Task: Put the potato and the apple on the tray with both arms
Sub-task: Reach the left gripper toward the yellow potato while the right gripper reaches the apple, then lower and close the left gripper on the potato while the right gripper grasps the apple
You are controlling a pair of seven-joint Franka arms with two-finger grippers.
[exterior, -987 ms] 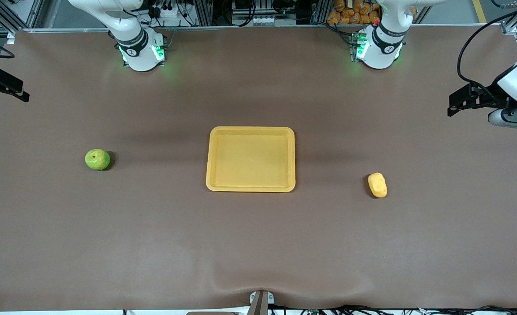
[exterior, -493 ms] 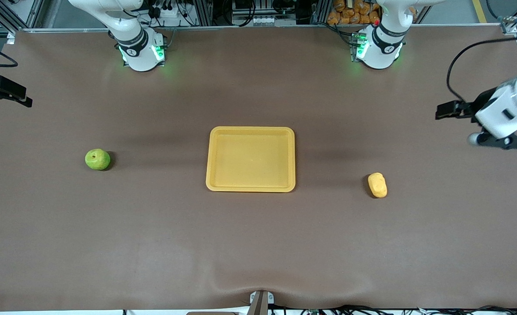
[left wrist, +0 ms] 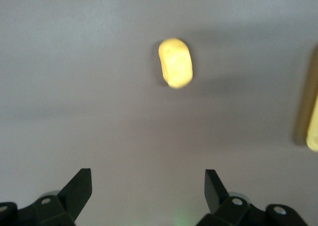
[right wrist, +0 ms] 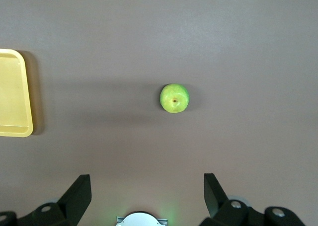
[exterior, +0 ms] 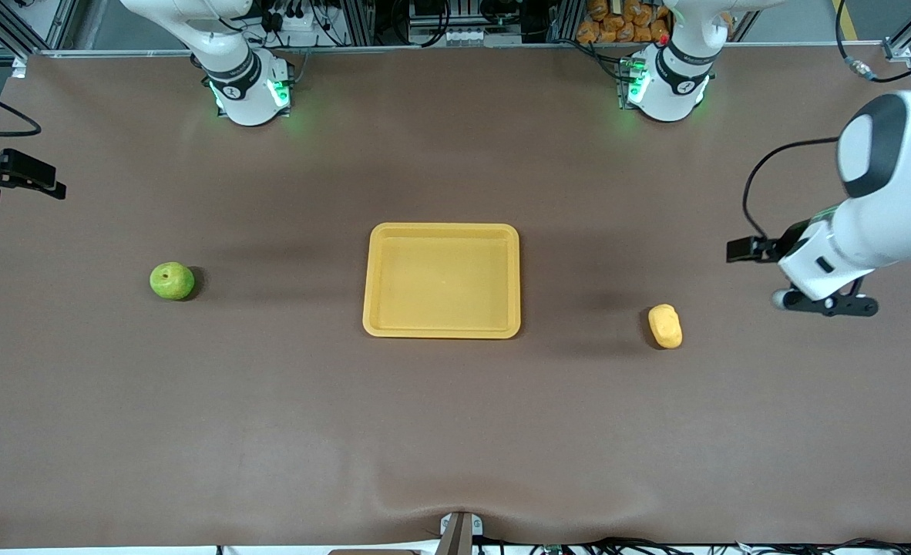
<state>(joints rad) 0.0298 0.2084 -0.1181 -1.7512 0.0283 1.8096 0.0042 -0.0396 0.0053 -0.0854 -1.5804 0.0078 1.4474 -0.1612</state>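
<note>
The yellow-orange tray [exterior: 441,280] lies at the table's middle and holds nothing. The green apple [exterior: 171,280] sits beside it toward the right arm's end. The yellow-orange potato [exterior: 665,325] lies toward the left arm's end. My left gripper [exterior: 825,304] is open and empty, up in the air over bare table near the potato, which shows in the left wrist view [left wrist: 175,62]. My right gripper [exterior: 12,176] is open and empty, high over the table's edge at the right arm's end. The right wrist view shows the apple [right wrist: 174,98] and the tray's corner [right wrist: 12,94].
The table is covered with a brown mat [exterior: 455,424]. Both arm bases [exterior: 249,89] stand along the mat's edge farthest from the front camera. A small metal bracket [exterior: 459,532] sits at the nearest edge.
My left arm has swung in over the table and come down toward the potato. My right gripper has shifted slightly inward. The apple, potato and tray have not moved.
</note>
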